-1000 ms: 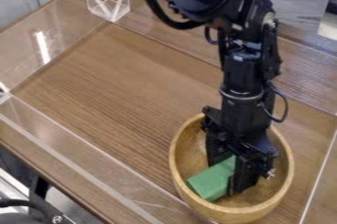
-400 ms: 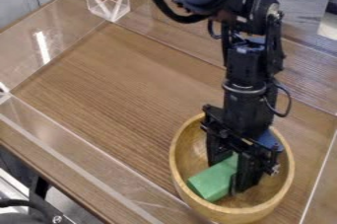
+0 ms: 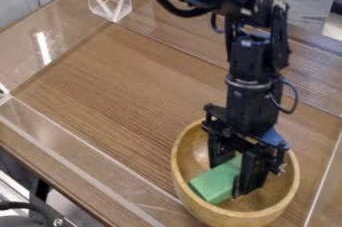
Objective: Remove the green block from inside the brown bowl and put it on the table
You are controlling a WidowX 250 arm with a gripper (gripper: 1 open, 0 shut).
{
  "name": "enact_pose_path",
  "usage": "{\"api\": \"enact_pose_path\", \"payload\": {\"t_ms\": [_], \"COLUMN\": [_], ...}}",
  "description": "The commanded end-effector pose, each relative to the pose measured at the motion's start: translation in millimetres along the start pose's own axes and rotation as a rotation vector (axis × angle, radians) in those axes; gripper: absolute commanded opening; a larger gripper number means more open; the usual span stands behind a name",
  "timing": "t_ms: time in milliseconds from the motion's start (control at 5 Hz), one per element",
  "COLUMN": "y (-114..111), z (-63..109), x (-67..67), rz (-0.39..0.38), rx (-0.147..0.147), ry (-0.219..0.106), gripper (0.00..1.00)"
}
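The jaws grip the green block inside the brown bowl; its long axis runs seven-to-one o'clock.

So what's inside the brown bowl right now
The green block lies in the bowl, with the claw reaching down around its right end. The claw covers that end and part of the bowl's floor, so whether the block is gripped or lifted can't be seen.
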State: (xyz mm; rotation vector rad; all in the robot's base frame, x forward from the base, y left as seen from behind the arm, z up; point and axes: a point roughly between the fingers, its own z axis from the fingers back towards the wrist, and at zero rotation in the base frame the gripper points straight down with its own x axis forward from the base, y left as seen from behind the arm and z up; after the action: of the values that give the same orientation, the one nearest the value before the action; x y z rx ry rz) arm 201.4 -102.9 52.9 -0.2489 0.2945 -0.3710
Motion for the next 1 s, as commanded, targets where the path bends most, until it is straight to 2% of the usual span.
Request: {"api": "enact_pose_path", "payload": {"t_ms": [0,200,400,600,800], "y": [-4,-3,8,32,67], "z": [25.0,40.4,69.8,125.9,163.6], "x": [-4.0,-12.9,-27.4,-49.0,-77.3], "rz": [0.01,0.036,0.105,0.228,0.332], "rx": [-0.014,-0.028,-0.032,-0.027,-0.013], "ry": [-0.053,-0.062,-0.104,-0.177,-0.223], "gripper": [0.0,0.0,0.0,0.0,0.0]}}
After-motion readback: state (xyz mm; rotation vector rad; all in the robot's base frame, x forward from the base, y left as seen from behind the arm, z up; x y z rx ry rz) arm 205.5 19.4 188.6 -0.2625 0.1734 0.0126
